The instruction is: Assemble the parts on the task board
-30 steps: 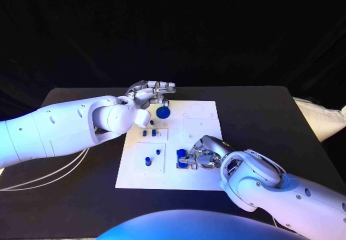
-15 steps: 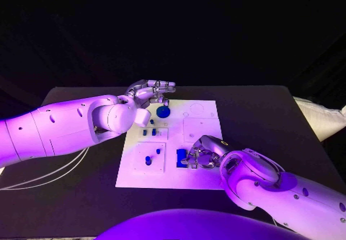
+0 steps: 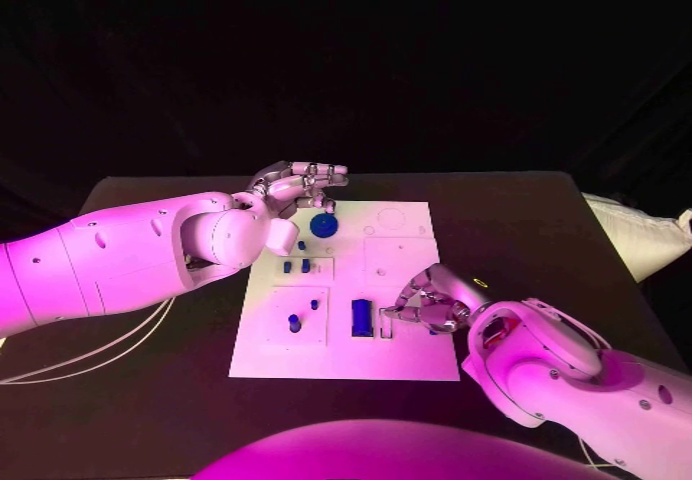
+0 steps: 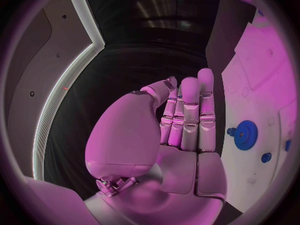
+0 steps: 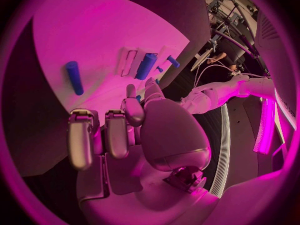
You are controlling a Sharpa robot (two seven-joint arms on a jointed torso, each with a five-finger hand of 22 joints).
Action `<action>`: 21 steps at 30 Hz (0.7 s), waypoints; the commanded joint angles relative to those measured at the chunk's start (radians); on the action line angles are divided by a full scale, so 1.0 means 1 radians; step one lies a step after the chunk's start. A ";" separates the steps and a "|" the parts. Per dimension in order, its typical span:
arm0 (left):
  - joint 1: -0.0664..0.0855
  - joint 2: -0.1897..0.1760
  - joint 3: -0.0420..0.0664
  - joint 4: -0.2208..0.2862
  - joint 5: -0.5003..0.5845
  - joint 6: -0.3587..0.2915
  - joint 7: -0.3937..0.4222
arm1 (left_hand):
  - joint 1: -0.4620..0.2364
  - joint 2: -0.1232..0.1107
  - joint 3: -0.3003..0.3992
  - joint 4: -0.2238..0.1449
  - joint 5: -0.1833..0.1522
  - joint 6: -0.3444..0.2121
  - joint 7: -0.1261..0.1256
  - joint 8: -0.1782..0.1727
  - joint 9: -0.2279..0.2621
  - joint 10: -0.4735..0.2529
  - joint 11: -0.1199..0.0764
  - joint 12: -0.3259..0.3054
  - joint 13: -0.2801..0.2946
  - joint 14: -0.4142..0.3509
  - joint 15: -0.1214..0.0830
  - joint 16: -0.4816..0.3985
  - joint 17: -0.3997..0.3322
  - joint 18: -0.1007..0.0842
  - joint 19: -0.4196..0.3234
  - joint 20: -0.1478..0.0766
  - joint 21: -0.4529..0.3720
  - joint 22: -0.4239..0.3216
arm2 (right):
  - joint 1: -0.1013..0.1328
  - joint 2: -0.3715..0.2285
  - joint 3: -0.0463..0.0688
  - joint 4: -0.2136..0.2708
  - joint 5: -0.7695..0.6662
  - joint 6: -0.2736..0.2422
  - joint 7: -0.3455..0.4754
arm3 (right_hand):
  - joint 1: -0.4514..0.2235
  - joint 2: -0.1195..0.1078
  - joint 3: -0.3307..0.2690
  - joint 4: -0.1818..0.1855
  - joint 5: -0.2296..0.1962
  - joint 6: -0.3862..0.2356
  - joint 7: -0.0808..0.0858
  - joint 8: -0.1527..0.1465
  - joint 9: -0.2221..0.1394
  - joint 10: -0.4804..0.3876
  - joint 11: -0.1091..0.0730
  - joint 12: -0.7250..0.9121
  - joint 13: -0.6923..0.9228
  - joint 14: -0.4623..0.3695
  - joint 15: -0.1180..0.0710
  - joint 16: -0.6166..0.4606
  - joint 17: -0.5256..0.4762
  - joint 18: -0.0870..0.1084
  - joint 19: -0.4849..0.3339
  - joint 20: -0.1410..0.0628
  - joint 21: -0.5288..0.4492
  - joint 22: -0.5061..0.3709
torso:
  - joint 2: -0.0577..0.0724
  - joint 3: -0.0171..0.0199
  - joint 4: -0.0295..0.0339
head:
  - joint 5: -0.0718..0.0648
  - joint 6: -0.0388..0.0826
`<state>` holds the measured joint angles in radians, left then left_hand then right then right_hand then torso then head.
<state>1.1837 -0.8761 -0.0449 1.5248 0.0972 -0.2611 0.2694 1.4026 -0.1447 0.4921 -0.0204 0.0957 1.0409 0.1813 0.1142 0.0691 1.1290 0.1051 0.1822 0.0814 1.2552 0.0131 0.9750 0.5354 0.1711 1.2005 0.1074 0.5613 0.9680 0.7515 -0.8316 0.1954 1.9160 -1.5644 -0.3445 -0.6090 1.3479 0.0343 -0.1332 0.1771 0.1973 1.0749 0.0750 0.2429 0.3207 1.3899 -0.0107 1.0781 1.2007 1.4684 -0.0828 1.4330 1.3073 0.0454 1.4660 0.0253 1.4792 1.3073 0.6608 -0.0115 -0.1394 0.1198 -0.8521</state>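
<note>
The white task board (image 3: 404,350) lies mid-table. A blue gear (image 3: 325,225) sits near its far left corner, and my left hand (image 3: 300,186) hovers just beyond it with straight fingers (image 4: 189,115), holding nothing. The gear (image 4: 245,135) and a small peg (image 4: 266,157) show beside that hand. A blue block (image 3: 361,317) stands in the board's near middle. My right hand (image 3: 433,300) is just to the right of it, fingers bent and closed, nothing in them. Small blue pegs (image 3: 296,266) and another part (image 3: 294,323) stand on the left side.
Black table (image 3: 577,230) surrounds the board on all sides. A white cable (image 3: 87,355) lies at the near left. The right wrist view shows the board (image 5: 94,35) with a long blue part (image 5: 74,77) and others (image 5: 147,66).
My right hand has drawn back to the right, off the blue block, which now stands uncovered. The left hand has barely moved above the gear.
</note>
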 commanded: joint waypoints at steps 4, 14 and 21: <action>0.000 -0.004 0.001 0.005 0.003 0.012 0.013 | 0.001 0.006 -0.005 0.001 -0.001 -0.007 0.001 0.006 0.000 -0.005 0.001 0.004 0.001 -0.006 0.002 0.001 -0.001 0.011 -0.001 0.005 -0.003 -0.001 | 0.002 -0.101 0.009 0.031 0.044 -0.023 0.006 | -0.012 -0.018 0.003 0.006 0.005 -0.017 0.007 -0.023 -0.007 -0.024 0.011 -0.050 -0.035 0.060 0.015 -0.011 0.047 -0.007 0.016 0.013 -0.005 0.114 | -0.003 0.0003 -0.0120 | 0.001 0.004; 0.000 -0.006 0.000 0.004 0.003 0.013 0.015 | 0.001 0.008 -0.005 0.000 0.000 -0.008 0.001 0.007 0.000 -0.007 0.001 0.007 0.001 -0.008 0.002 0.000 -0.004 0.011 -0.001 0.006 -0.004 -0.002 | -0.014 -0.183 0.012 0.029 -0.034 0.006 0.009 | -0.004 -0.028 0.015 0.016 0.004 -0.019 0.014 -0.049 -0.015 -0.058 0.018 -0.142 -0.099 0.055 0.022 -0.027 0.031 -0.006 0.015 0.023 -0.007 0.113 | -0.002 0.0038 -0.0183 | -0.001 0.010; 0.000 0.002 0.000 0.000 0.003 0.017 0.014 | 0.001 0.008 -0.005 0.000 0.000 -0.008 0.001 0.007 0.000 -0.007 0.001 0.007 0.001 -0.008 0.002 0.000 -0.004 0.011 -0.001 0.006 -0.004 -0.002 | -0.023 -0.154 0.012 -0.008 -0.060 0.020 -0.002 | 0.002 -0.021 0.024 0.019 0.007 -0.009 0.012 -0.051 -0.015 -0.048 0.017 -0.130 -0.091 0.057 0.021 -0.024 0.036 -0.007 0.017 0.023 -0.004 0.117 | -0.002 0.0043 -0.0145 | -0.007 0.012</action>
<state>1.1836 -0.8766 -0.0454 1.5245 0.0972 -0.2605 0.2718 1.4025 -0.1447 0.4921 -0.0204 0.0957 1.0409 0.1813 0.1180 0.0690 1.1290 0.1051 0.1858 0.0814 1.2567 0.0145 0.9750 0.5321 0.1712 1.2005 0.1074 0.5613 0.9667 0.7306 -0.9913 0.2071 1.9125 -1.5810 -0.3501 -0.6084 1.3404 0.0160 -0.1141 0.1961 0.2011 1.0602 0.0841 0.1968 0.3069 1.3355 0.0082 0.9462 1.1092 1.4647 -0.0695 1.4119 1.3080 0.0455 1.4661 0.0400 1.4755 1.3080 0.6580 -0.0072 -0.1564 0.1153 -0.8403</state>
